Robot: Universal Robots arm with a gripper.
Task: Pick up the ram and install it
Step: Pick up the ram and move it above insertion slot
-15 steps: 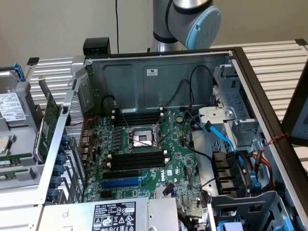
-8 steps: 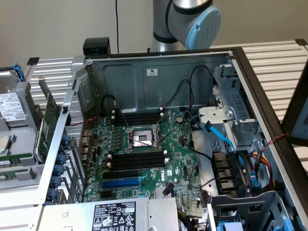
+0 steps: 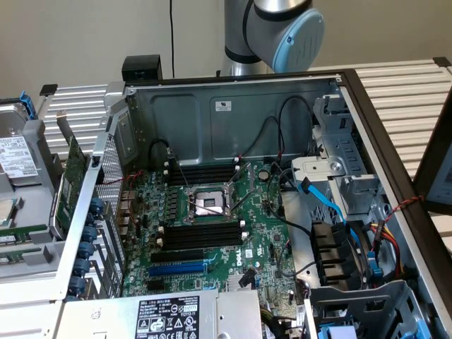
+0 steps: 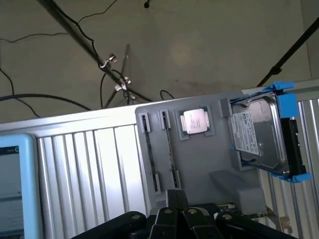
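Facing the tray [image 4: 199, 164] with the gripper [image 4: 177, 196], jaws seemingly closed and empty, probably calling for opening wide and squaring along the ram [image 3: 25, 231], apparently standing on edge in a tray slot beside the case [image 3: 191, 120].

I look down on an open grey steel computer case [image 3: 233, 116] lying on a ribbed aluminium table [image 3: 402, 92]. Its green motherboard [image 3: 261, 240] carries a silver-framed processor socket [image 3: 208, 203] between 2 banks of long black slots [image 3: 205, 233], with a flat blue data cable [image 3: 325, 201] curving on the exterior view's right. From my wrist I see a grey plastic parts tray [image 4: 209, 159] holding 1 square silver processor chip [image 4: 195, 121], and just beside it a silver hard drive in a blue carrier [image 4: 256, 134].
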